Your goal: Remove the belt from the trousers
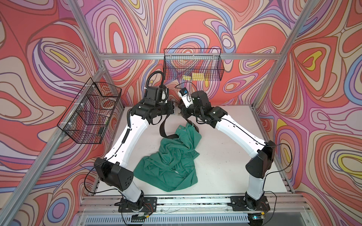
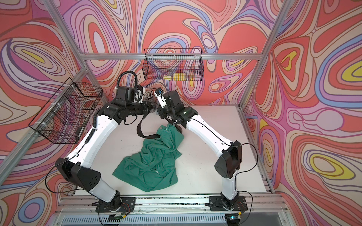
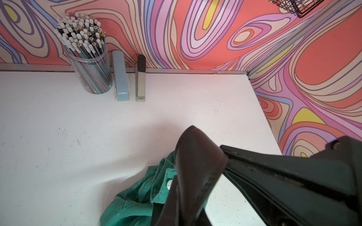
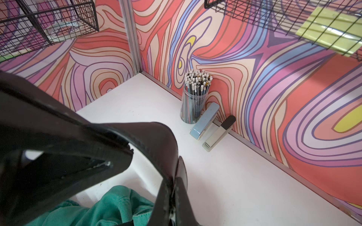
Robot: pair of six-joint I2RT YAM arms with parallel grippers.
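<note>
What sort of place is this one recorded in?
Probably a robot test cell dressed as a desk: an aluminium frame with swirl-patterned walls around a white table, wire baskets hung on the walls, and a pencil cup beside two staplers.

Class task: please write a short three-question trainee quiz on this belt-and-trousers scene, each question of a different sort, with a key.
1. True or false: the teal-green cloth trousers are folded into a neat square.
2. What lies beside the clear plastic cup of pencils? A) a pale blue stapler and a beige-and-black stapler; B) scissors; C) a mug.
3. Fill in: the left claw is shut on the ____.
Key: 1 false, they lie crumpled on the white table; 2 A; 3 the long black leather-like belt.
</note>
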